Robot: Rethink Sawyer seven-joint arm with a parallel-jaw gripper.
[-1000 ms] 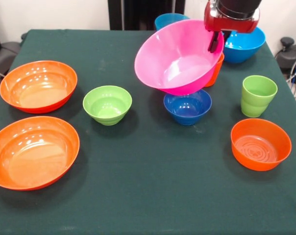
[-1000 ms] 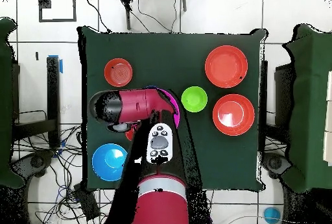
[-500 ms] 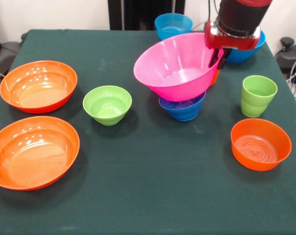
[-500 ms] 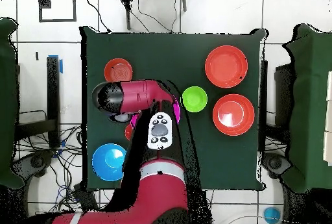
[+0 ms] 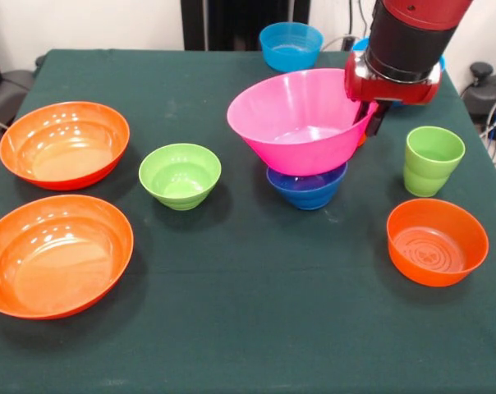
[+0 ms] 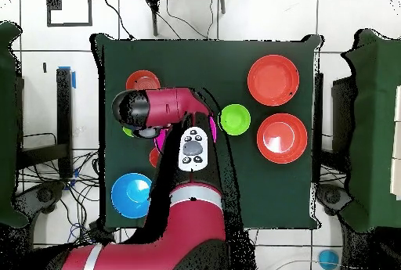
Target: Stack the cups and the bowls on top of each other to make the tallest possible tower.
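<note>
Hand [image 5: 374, 105] is clamped on the pink bowl's [image 5: 301, 123] rim; that bowl sits in the dark blue bowl [image 5: 307, 185] mid-tabletop [image 5: 256, 295]. Dark green cloth cover, white tiled floor [image 6: 47, 48] around, cables everywhere.

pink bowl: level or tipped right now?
Nearly level, mouth up. The pink bowl sits in the small dark blue bowl, its rim almost flat; the hand grips its rim edge.
</note>
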